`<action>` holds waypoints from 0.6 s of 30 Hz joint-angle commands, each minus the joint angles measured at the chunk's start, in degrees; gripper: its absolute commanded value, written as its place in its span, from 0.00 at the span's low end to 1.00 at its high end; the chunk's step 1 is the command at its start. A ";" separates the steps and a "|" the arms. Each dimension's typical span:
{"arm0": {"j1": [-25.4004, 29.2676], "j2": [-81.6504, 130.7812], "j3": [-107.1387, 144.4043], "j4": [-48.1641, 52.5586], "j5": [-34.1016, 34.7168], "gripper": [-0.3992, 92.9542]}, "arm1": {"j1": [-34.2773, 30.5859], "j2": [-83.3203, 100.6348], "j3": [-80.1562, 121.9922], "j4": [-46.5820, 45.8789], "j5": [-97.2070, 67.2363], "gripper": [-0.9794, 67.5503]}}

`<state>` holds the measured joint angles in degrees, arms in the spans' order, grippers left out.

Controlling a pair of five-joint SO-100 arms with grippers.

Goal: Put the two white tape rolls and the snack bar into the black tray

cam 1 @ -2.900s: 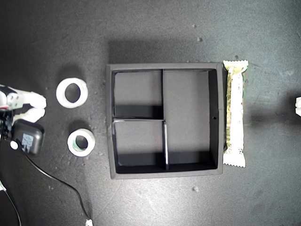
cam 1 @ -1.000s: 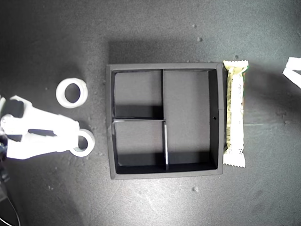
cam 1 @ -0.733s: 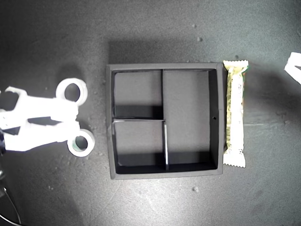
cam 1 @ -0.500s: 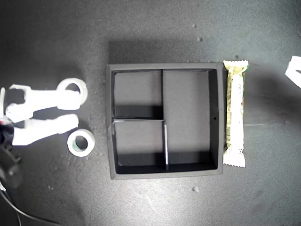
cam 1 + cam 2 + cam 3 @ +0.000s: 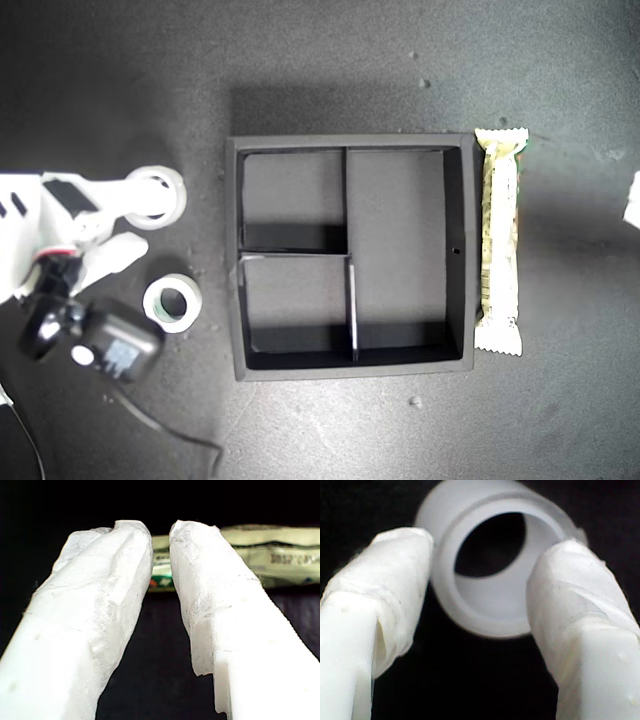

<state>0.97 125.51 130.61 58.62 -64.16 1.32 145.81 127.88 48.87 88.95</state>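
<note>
My second gripper (image 5: 135, 225) sits at the exterior view's left, its jaws spread, one finger (image 5: 140, 195) lying across the larger white tape roll (image 5: 160, 190) and the other (image 5: 115, 253) on the dark tabletop (image 5: 330, 60) just short of the smaller tape roll (image 5: 172, 303). In the second wrist view (image 5: 485, 585) the larger roll (image 5: 490, 555) stands right at the fingertips, its hole between the two taped pads, one pad (image 5: 385, 575) beside its outer wall and the other (image 5: 575, 590) overlapping its rim; I cannot tell whether either pad touches it. The smaller roll lies flat just beyond the lower finger, between this gripper and the black tray (image 5: 232, 260). A black wrist camera (image 5: 105, 348) with a trailing cable (image 5: 170, 432) hangs behind the fingers.

The tray sits well ahead of those fingertips, with nothing showing in its three compartments. The snack bar (image 5: 498, 240) lies alongside the tray's far wall, touching or nearly touching it, on the side away from my second gripper.

My first gripper (image 5: 161, 535) shows in the exterior view only as a white sliver (image 5: 633, 200) at the right edge. Its wrist view shows the fingers slightly parted, holding nothing, with the snack bar (image 5: 265, 555) lying crosswise just past the tips.
</note>
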 commanded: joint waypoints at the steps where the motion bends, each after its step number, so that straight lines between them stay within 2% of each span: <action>1: 0.97 -3.96 -2.99 0.00 -1.67 0.16 | -3.60 -14.77 -14.94 7.65 -46.41 0.09; 8: 0.26 -7.56 -2.90 -1.05 -1.23 0.16 | -9.05 -32.96 -27.60 13.80 -49.31 0.17; 14: -1.23 -15.12 -4.39 -4.75 0.97 0.16 | -11.43 -42.01 -32.34 14.59 -52.03 0.20; 18: -2.81 -23.20 -6.50 -8.00 2.81 0.14 | -11.78 -51.15 -39.11 20.21 -56.43 0.25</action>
<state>-0.70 106.35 127.53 52.73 -62.84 -10.37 97.29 93.52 65.92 88.95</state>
